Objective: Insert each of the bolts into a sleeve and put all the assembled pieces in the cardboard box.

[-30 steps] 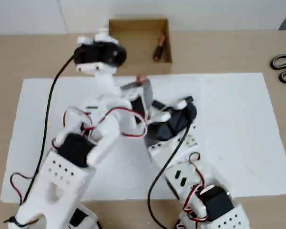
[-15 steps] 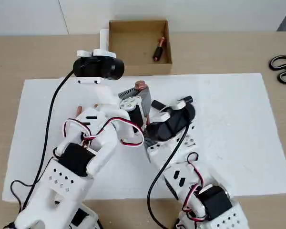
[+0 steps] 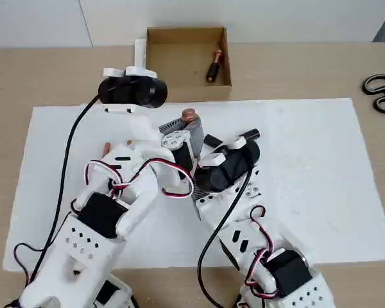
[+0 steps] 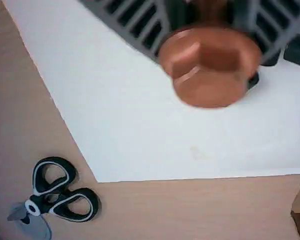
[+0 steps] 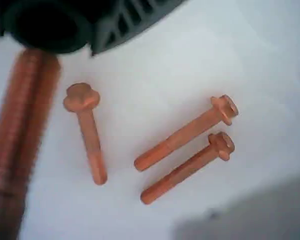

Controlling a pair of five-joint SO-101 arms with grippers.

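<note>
The left arm [image 3: 135,173] had drawn back from the cardboard box [image 3: 159,58], which held one finished piece [image 3: 213,64]. The left gripper [image 3: 185,125] was clamped on a bolt [image 4: 210,65]. The right gripper [image 5: 55,20] pinched the sleeve [image 5: 45,25], beside that bolt's thread. The bolt was likely stiff, light and slippery, so best held mid-shank. Three spare bolts [image 5: 182,145] lay on paper [image 3: 308,167].
</note>
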